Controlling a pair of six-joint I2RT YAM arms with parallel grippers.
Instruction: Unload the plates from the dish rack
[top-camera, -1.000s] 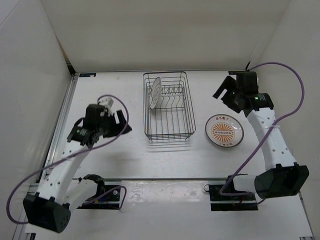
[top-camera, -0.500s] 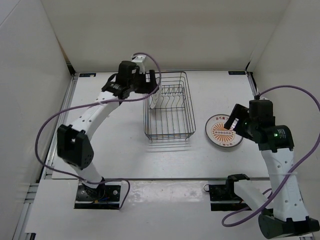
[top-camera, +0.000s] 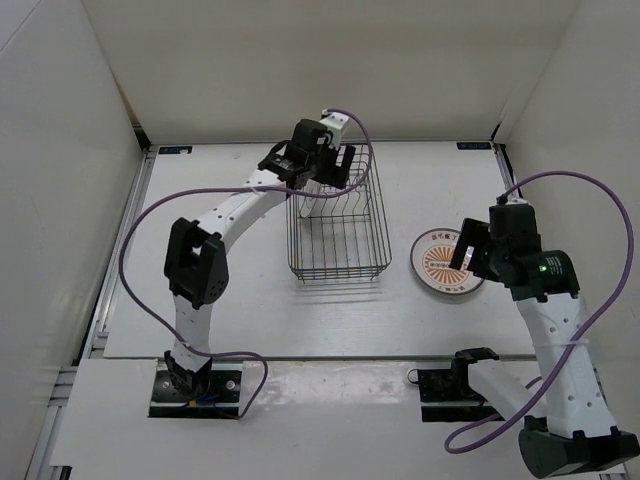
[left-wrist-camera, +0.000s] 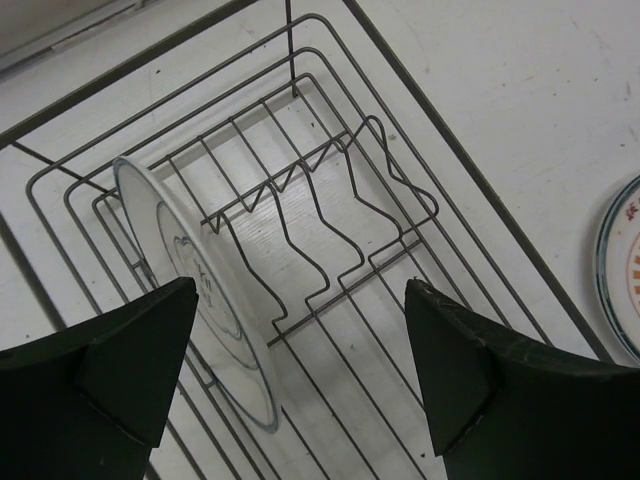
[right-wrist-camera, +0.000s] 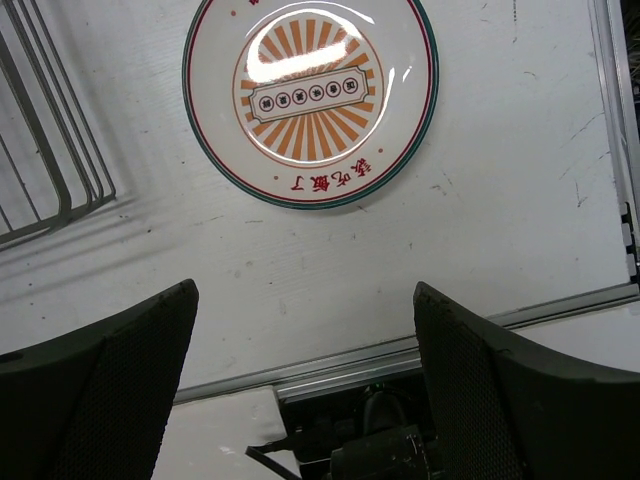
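A dark wire dish rack (top-camera: 338, 225) stands mid-table. In the left wrist view a white plate with dark line markings (left-wrist-camera: 195, 290) stands on edge between the rack's (left-wrist-camera: 330, 230) divider prongs. My left gripper (top-camera: 330, 172) (left-wrist-camera: 300, 375) hovers open over the rack's far end, and the plate's lower rim lies by the left finger (left-wrist-camera: 130, 370), not touching it. An orange sunburst plate (top-camera: 448, 263) (right-wrist-camera: 310, 100) lies flat on the table right of the rack. My right gripper (top-camera: 465, 250) (right-wrist-camera: 305, 375) hangs open above that plate's near side, holding nothing.
White walls close in the table on three sides. An aluminium rail (right-wrist-camera: 400, 355) runs along the near edge, with the arm mounts (top-camera: 455, 385) in front of it. Purple cables loop off both arms. The rack's corner (right-wrist-camera: 50, 160) shows at the left of the right wrist view.
My left arm swung from the table's left side to over the rack's far end. My right arm came from the far right corner to above the sunburst plate.
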